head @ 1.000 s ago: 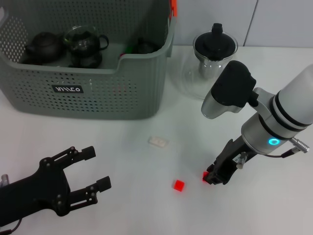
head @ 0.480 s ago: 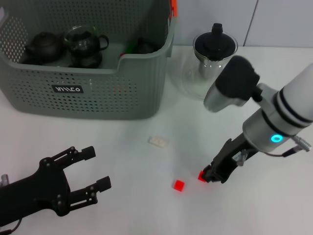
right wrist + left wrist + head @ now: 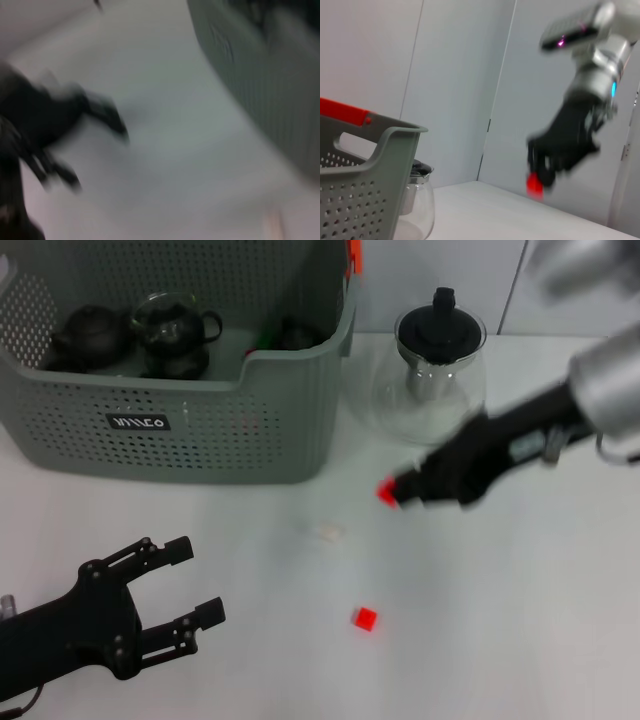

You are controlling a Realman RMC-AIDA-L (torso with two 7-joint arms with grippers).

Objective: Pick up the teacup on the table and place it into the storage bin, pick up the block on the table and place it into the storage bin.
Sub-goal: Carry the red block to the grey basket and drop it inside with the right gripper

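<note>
Between right fingers [image 3: 398, 490]: red block [image 3: 387, 494].

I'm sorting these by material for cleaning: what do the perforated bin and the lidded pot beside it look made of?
The storage bin looks like matte grey-green moulded plastic: evenly perforated walls and a rounded rim. The teapot beside it looks like clear glass, since the table shows through its body; its black lid is probably plastic, though that is less certain.

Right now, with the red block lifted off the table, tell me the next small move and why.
Probably keep carrying the red block toward the storage bin. The right gripper holds it in the air beside the glass teapot, short of the bin's rim, so releasing now would likely drop it on the table. The left gripper rests open nearby.
</note>
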